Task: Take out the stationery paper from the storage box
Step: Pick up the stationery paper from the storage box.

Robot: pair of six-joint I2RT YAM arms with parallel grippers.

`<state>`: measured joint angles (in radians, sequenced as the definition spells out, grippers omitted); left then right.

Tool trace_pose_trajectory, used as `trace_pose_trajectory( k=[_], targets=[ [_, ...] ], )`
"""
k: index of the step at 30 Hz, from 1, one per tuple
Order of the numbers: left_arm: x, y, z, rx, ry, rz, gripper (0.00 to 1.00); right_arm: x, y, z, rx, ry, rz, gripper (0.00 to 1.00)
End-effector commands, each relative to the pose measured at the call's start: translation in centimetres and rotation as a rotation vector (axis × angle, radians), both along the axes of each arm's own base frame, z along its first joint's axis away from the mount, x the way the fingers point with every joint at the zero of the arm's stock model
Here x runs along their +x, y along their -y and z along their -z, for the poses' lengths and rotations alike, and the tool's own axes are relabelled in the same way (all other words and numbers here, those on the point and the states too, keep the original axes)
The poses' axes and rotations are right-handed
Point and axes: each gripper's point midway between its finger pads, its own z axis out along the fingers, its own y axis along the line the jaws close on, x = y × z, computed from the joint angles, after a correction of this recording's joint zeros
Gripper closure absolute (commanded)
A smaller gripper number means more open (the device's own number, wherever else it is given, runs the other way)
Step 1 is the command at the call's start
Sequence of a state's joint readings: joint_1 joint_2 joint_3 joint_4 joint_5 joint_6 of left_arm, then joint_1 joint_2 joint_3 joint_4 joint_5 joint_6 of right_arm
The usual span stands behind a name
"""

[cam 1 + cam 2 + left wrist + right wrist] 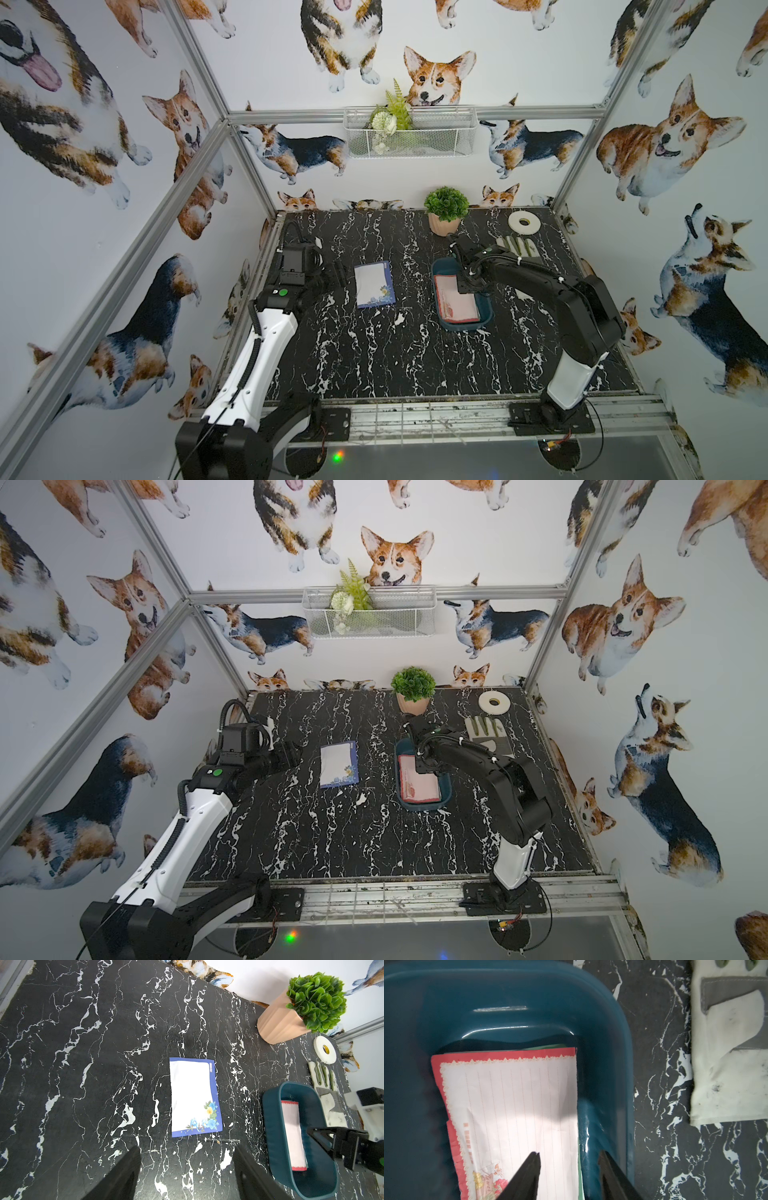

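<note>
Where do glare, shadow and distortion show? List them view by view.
Right wrist view: glare streaks on the storage box wall; the red-bordered sheet is shadowed, with one bright patch near the right gripper. Left wrist view: wide-angle bend tilts the plant pot; the left gripper is dark and soft. Both top views: even light, frame posts splaying outward.

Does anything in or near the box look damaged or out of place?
Yes. The red-bordered sheet on top in the storage box lies slightly askew and is creased along one long edge; a green sheet peeks out beneath. The work glove beside the box carries dark smudges.
</note>
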<state>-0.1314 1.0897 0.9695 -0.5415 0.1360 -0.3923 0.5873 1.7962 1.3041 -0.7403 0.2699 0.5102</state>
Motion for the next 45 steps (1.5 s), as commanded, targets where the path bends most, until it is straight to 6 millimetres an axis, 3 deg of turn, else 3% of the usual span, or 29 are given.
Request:
trace_pose_trajectory(
  k=[1,9,19,39,45],
  targets=[
    [-0.1,0.0,0.1,0.0,-0.005,0.006,0.27,0.7,-1.1,0.3,0.051,-0.003,-0.017,0.42],
    [-0.1,0.0,0.3,0.008,-0.014,0.009,0.27,3.0,-2.4,2.1,0.047,-0.031,-0.04,0.41],
    [-0.4,-0.2,0.7,0.026,-0.026,0.01,0.27,4.7,-0.8,3.5,-0.084,-0.043,-0.032,0.41],
    [-0.6,-0.3,1.2,0.028,-0.036,0.007,0.27,2.5,-0.1,7.2,-0.091,-0.128,-0.016,0.45],
    [-0.7,-0.3,1.2,0.028,-0.034,0.007,0.27,1.0,0.4,8.4,-0.08,-0.159,0.017,0.45]
  ],
)
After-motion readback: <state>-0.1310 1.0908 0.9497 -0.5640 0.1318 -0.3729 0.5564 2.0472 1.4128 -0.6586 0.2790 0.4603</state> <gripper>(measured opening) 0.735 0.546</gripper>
